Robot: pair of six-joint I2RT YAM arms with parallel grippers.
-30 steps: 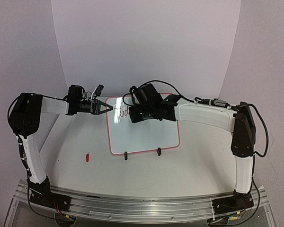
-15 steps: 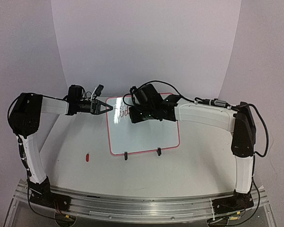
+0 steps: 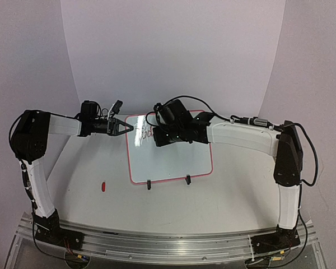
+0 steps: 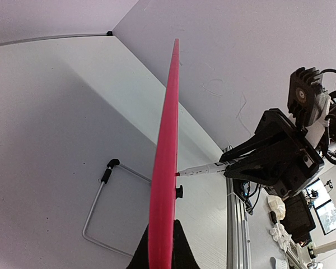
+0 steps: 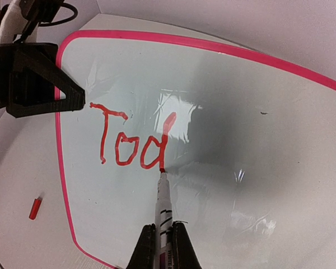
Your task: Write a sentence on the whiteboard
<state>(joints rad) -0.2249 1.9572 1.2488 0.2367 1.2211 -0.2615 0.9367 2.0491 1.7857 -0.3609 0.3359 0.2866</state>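
Table (image 3: 224, 196): white, with both arms mounted at its near edge and reaching to the middle of the far half.

Whiteboard (image 3: 171, 159): sits mid-table between the two arms, pink-red frame, two black clip feet on its near edge. The left wrist view shows it edge-on (image 4: 165, 168). A bent wire piece (image 4: 101, 207) lies on the table beside it.

Left gripper (image 3: 129, 128): at the upper left edge of the whiteboard. The left wrist view shows its fingers to either side of the frame, clamped on it. From the right wrist view its black tip (image 5: 73, 101) meets the frame just left of the writing.

Right gripper (image 3: 159, 137): over the upper left part of the whiteboard, jaws closed on a marker (image 5: 162, 207). The marker tip is touching the board surface.

Lettering (image 5: 131, 143): red, hand-drawn, in the upper left of the whiteboard, reading "Tod". The marker tip is at the foot of the upright stroke of the "d". The rest of the surface carries only glare and reflections.

Cap (image 3: 103, 186): small, red, lying on the table left of the whiteboard, well apart from it.
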